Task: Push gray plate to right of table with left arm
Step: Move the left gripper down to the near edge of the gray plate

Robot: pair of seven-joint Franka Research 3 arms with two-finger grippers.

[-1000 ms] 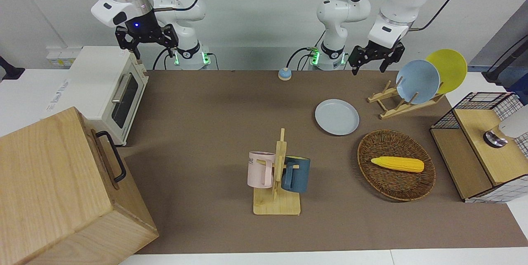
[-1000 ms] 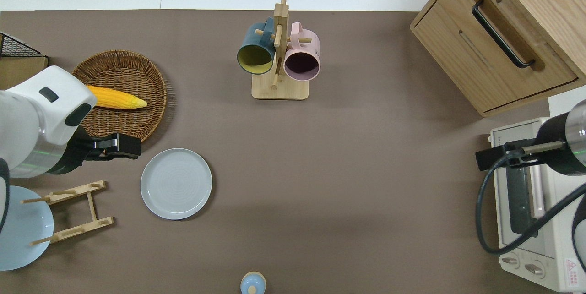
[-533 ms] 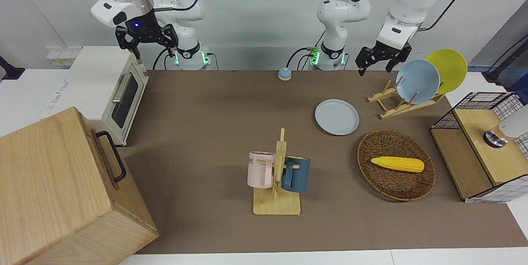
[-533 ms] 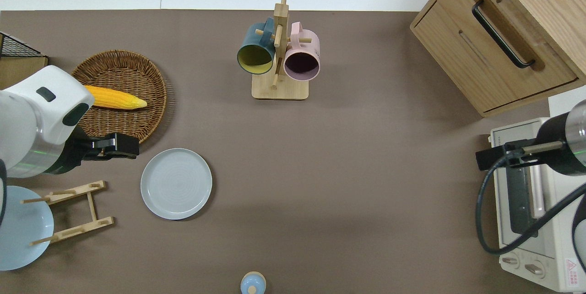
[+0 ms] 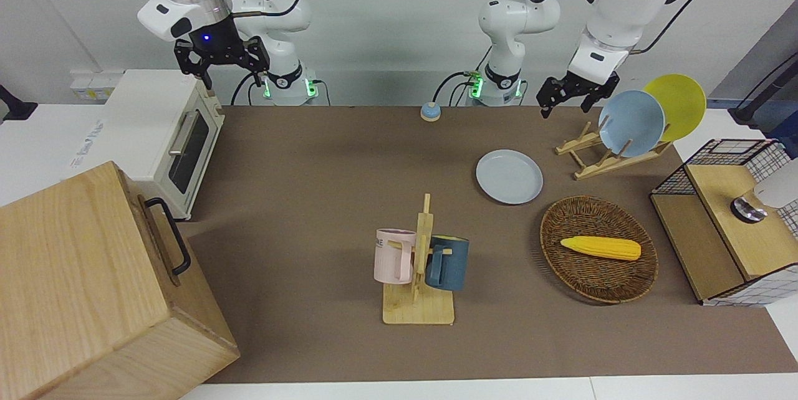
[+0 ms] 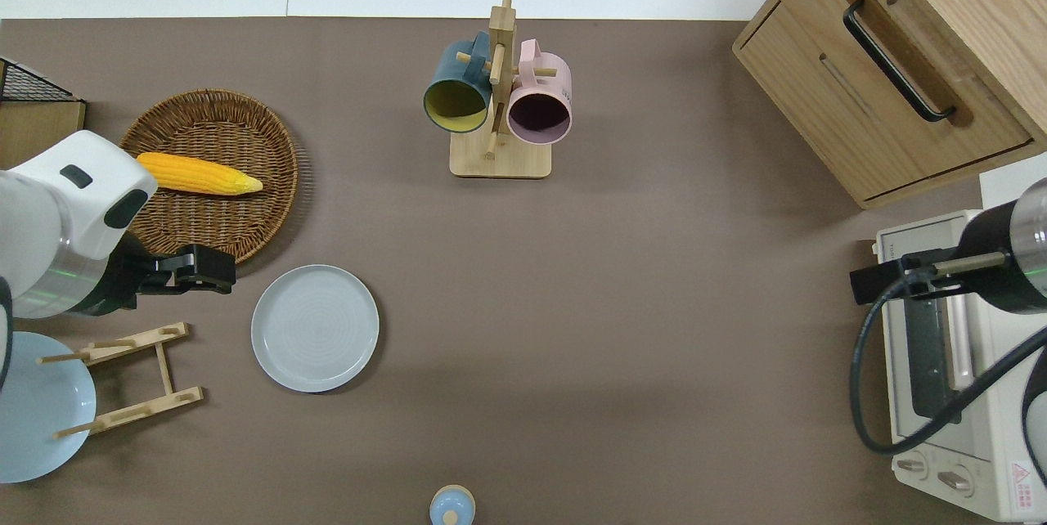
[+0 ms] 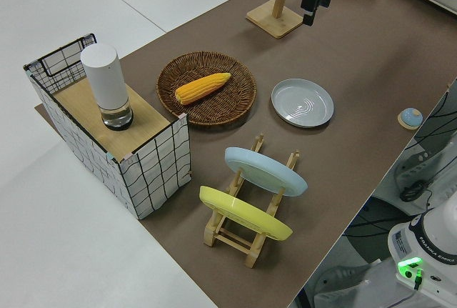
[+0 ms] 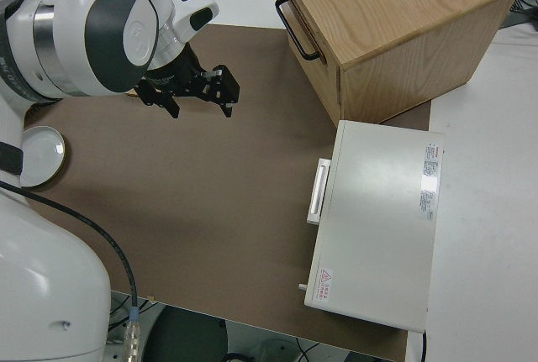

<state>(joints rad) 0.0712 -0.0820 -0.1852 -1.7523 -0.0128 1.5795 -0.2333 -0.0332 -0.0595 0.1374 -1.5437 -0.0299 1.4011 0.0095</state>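
The gray plate (image 5: 509, 176) lies flat on the brown table (image 5: 312, 169), between the wicker basket and the wooden dish rack. It also shows in the overhead view (image 6: 315, 328) and the left side view (image 7: 302, 103). My left gripper (image 5: 564, 104) is open and empty, up in the air. In the overhead view the left gripper (image 6: 217, 278) is over the table beside the plate, toward the left arm's end, at the basket's near rim. It hangs high in the left side view (image 7: 312, 4). My right gripper (image 5: 222, 73) is open and parked.
A wicker basket (image 5: 548, 232) holds a corn cob (image 5: 600, 248). A dish rack (image 5: 608, 160) carries a light-blue and a yellow plate. A mug rack (image 5: 419, 269) stands mid-table. A wooden cabinet (image 5: 93, 288) and toaster oven (image 5: 162, 132) stand at the right arm's end.
My left gripper has shifted a little toward the left arm's end of the table and turned slightly. The gray plate and the right arm have not moved.
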